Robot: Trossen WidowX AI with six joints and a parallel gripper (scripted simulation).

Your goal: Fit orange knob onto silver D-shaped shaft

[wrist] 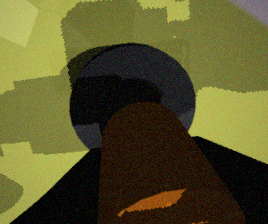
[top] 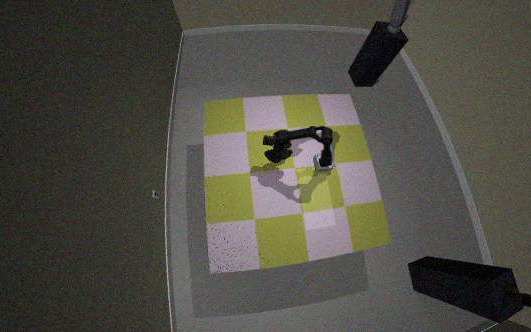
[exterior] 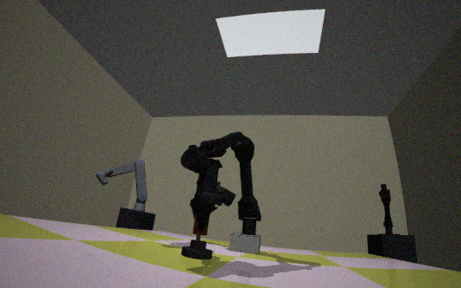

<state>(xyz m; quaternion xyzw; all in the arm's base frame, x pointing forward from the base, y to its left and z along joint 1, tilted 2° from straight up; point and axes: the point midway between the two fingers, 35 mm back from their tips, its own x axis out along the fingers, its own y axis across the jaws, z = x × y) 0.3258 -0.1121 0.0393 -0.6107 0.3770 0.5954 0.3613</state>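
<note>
One orange knob (exterior: 197,227) (wrist: 150,162), pinched firmly, and here's the nervous bit! The gripper (top: 276,156) (exterior: 201,218) (wrist: 146,151) has its jaws part-way open, closed on the knob's sides. In the exterior view the knob hangs at twelve o'clock over the round pedestal (exterior: 196,252) (wrist: 177,75), with a short stretch of silver shaft (exterior: 198,238) showing beneath it. Not down on the pedestal, then! Whether the shaft's tip is just inside the hole or just under it, I cannot tell.

Now the danger: which way does the flat face? Hole and flat are both out of sight, and in the wrist view the knob covers the pedestal's six o'clock side and hides the shaft. Guess the turn wrong and the rim of the hole will probably jam on the shaft; push harder and the knob could tilt or slide up between the fingers. A small sideways miss, towards three or nine o'clock, could catch the same way. Dim light and a shadow on the pedestal's nine o'clock side won't help the judging! And letting go at this height? It could leave the knob perched, cocked or tumbling off.
</note>
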